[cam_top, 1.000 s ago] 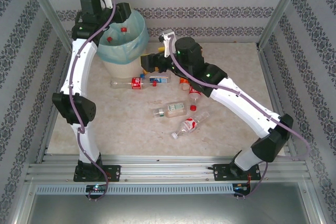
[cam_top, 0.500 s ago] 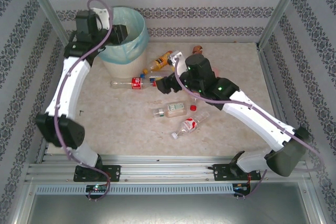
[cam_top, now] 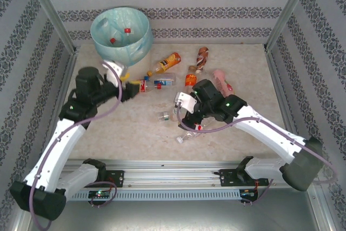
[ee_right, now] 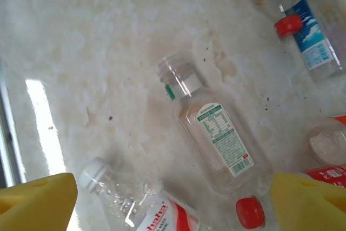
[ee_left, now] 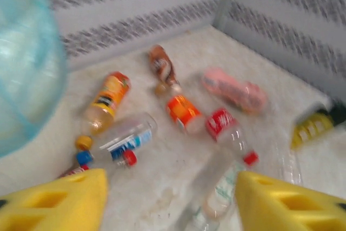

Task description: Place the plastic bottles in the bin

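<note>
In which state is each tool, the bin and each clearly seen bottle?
Left tool: open, empty.
Right tool: open, empty.
Bin: upright, bottles inside.
Green-labelled bottle: lying, cap off.
Orange bottle: lying, capped.
Blue-labelled bottle: lying, capped.
Pink bottle: lying.
Brown bottle: lying.

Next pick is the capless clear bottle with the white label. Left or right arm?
Right. Its open end effector hangs directly over the capless clear bottle, which lies centred in its wrist view. The left end effector, also open, sits farther off, beside the bin.
</note>
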### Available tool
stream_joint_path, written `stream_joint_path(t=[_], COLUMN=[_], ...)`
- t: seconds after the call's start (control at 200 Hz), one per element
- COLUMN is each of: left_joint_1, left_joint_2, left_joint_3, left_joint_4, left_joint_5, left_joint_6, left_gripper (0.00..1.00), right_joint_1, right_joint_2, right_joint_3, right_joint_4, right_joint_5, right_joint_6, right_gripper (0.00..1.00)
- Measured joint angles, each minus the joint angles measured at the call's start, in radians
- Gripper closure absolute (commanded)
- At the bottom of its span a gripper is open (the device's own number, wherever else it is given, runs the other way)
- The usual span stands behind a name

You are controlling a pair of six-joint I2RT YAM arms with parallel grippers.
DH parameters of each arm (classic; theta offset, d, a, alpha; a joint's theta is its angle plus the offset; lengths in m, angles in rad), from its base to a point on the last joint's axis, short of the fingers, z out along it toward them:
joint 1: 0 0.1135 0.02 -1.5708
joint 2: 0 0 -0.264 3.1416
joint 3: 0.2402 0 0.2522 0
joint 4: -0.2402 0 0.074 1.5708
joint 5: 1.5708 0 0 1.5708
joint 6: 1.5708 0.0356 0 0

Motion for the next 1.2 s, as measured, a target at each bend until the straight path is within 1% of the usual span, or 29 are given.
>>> stream_joint_path(t=[0.085,0.185,0.325,0.425,0.49,0.59,0.694,0.824,1.064,1.199], left_joint_1=[-0.03,-0.042,-0.044,-0.044,-0.044,-0.044,-0.044,-0.044,-0.044,-0.044], left_joint_2=[-0.077,-0.142,-0.175,-0.17,-0.158,-0.128,-0.108,-0.104,-0.104,-0.104], left_joint_3=[-0.134,-0.261,-0.345,-0.36,-0.363,-0.363,-0.363,-0.363,-0.363,-0.363], left_joint_4=[0.001,0.008,0.026,0.035,0.043,0.052,0.053,0.054,0.055,0.055], left_joint_5=[0.049,0.085,0.087,0.072,0.047,-0.001,-0.053,-0.089,-0.11,-0.123], left_joint_6=[0.065,0.089,0.095,0.1,0.1,0.101,0.103,0.103,0.104,0.104], left_gripper=[0.17,0.16,0.14,0.09,0.08,0.02,0.01,0.0,0.0,0.0], right_joint_1=[0.0,-0.001,-0.001,-0.001,-0.001,-0.003,-0.008,-0.022,-0.023,-0.028], right_joint_2=[0.082,0.205,0.315,0.357,0.384,0.427,0.475,0.526,0.606,0.633], right_joint_3=[0.005,0.019,0.05,0.087,0.112,0.137,0.151,0.177,0.201,0.202], right_joint_4=[0.001,0.0,0.001,0.005,0.01,0.02,0.023,0.028,0.036,0.038], right_joint_5=[0.025,0.057,0.068,0.068,0.068,0.068,0.079,0.108,0.129,0.128], right_joint_6=[-0.055,-0.116,-0.177,-0.208,-0.224,-0.249,-0.263,-0.275,-0.281,-0.288], right_gripper=[0.08,0.08,0.07,0.07,0.07,0.06,0.06,0.07,0.09,0.13])
